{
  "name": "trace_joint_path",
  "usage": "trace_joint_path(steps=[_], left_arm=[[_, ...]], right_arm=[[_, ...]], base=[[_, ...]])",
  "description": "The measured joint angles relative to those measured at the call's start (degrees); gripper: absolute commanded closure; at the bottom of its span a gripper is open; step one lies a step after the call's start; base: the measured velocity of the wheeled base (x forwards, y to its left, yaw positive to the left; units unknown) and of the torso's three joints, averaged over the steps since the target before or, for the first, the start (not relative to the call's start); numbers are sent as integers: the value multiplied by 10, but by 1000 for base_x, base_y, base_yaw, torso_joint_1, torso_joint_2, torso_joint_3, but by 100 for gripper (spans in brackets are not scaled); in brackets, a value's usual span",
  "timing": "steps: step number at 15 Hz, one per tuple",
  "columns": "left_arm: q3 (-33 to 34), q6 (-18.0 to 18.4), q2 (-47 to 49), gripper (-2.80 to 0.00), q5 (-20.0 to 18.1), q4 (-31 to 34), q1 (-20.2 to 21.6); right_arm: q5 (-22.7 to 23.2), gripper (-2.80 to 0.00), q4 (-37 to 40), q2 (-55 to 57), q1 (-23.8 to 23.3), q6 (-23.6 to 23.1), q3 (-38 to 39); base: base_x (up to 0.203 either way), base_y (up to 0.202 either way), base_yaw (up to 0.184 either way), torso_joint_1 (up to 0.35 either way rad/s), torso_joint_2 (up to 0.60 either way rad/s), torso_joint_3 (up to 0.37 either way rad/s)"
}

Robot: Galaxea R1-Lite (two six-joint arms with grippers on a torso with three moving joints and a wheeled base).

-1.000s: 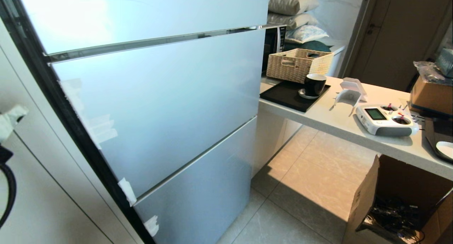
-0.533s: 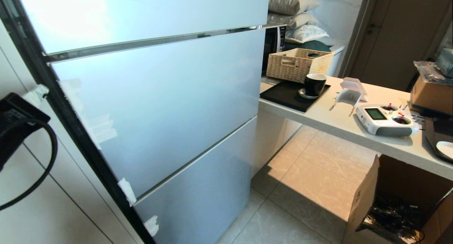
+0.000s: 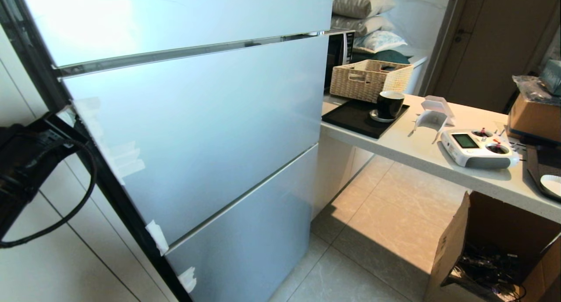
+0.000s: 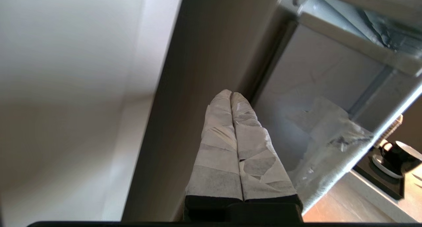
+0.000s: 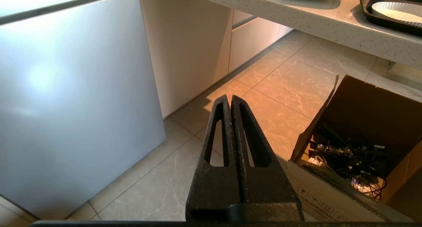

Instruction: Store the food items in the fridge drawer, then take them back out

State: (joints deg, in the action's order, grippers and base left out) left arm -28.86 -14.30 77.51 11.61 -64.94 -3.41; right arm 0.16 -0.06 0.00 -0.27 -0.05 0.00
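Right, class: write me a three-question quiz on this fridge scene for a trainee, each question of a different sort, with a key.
1. True or false: the fridge doors are all closed.
2. Multiple choice: what stands on the black tray? A) a dark cup on a saucer B) a tomato C) a bottle
3. Short answer: where is the left gripper, and how are its fingers?

Key
1. True; no drawer or food items show.
2. A: the dark cup, in front of the wicker basket.
3. At the fridge's left edge, by the dark side strip, taped fingers pressed shut. The right gripper is shut too, over the floor tiles.
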Motion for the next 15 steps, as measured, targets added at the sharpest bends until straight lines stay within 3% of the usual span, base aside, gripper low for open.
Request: trace_joint_path(steps=[3,11,15], left_arm=[[9,1,-5,0,-10,0,-24],[67,11,-46,0,-122,1,-60],[79,10,-59,0,-139,2,-83]], right_arm=[[0,0,0,0,0,0,0],[0,0,0,0,0,0,0],[0,0,0,0,0,0,0]], base=[[0,0,0,0,0,0],[0,0,0,0,0,0],[0,0,0,0,0,0]])
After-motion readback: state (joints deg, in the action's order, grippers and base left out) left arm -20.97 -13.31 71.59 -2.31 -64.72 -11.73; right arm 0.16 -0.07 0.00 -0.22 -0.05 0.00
